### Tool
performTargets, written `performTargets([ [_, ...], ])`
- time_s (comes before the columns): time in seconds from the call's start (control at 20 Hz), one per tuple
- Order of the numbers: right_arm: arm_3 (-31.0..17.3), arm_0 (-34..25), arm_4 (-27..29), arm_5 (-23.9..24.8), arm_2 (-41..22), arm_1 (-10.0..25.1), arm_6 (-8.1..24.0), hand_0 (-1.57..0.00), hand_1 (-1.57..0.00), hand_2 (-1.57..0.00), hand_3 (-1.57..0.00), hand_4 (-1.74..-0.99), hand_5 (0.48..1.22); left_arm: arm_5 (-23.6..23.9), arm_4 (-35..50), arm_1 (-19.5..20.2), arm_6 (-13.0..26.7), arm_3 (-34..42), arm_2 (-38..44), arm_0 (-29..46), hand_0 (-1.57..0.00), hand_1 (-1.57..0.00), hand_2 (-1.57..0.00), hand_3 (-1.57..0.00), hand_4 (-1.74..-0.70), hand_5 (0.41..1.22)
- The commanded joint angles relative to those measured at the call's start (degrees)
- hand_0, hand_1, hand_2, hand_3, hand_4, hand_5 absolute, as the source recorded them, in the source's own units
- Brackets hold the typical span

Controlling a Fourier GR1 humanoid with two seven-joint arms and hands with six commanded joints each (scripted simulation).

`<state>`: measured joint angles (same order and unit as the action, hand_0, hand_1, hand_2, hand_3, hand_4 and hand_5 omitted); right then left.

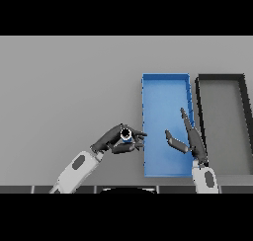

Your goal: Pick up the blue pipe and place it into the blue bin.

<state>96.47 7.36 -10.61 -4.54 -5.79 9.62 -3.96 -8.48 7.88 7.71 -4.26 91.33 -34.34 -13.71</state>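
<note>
Left hand fingers curl round the pipe, just left of the bin. Pipe looks short, stiff, light and likely slick; gripping its mid-body suits it. Right hand hangs slack-fingered over the bin.

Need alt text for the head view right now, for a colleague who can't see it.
Left hand grips the blue pipe just left of the blue bin. Right hand is open over the bin's right side; a black bin sits further right.

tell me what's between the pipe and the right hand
In the head view, the blue bin's left wall and bare floor lie between the blue pipe and the right hand.
</note>
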Motion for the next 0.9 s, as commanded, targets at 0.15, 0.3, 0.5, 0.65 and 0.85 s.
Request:
performTargets([
  [0.15, -0.3, -0.7, 1.0, -0.7, 0.6, 0.5, -0.8, 0.00, 0.00, 0.00, 0.00, -1.273, 0.688, -0.4, 0.5, 0.7, 3.4, 1.9, 0.1, -1.1, -1.57, -1.57, -1.57, -1.44, -1.73, 1.219],
  [0.3, -0.6, -1.1, 1.2, -1.3, 0.7, 1.1, -1.1, 0.00, 0.00, 0.00, 0.00, -1.269, 0.688, -0.5, 0.2, 1.4, 4.6, 1.9, 0.2, -0.8, -1.57, -1.57, -1.57, -1.44, -1.73, 1.219],
  [0.5, -0.6, -0.9, 1.3, -1.6, 1.0, 1.7, -1.0, 0.00, 0.00, 0.00, 0.00, -1.243, 0.687, -0.6, -0.2, 1.1, 4.8, 1.1, 0.0, -0.4, -1.57, -1.57, -1.57, -1.44, -1.73, 1.220],
  [0.65, 0.2, -2.1, 5.3, -4.1, 1.4, 1.5, -2.4, 0.00, 0.00, 0.00, 0.00, -1.215, 0.669, -0.4, -0.5, 0.5, 4.3, 0.6, 0.3, -1.3, -1.57, -1.57, -1.57, -1.44, -1.73, 1.220],
  [0.85, 6.7, -4.5, 20.2, -14.0, 2.6, 5.1, 2.0, 0.00, 0.00, 0.00, 0.00, -1.254, 0.554, -1.2, 0.1, 1.0, 3.8, 1.6, 0.4, -1.0, -1.57, -1.57, -1.57, -1.44, -1.73, 1.221],
])
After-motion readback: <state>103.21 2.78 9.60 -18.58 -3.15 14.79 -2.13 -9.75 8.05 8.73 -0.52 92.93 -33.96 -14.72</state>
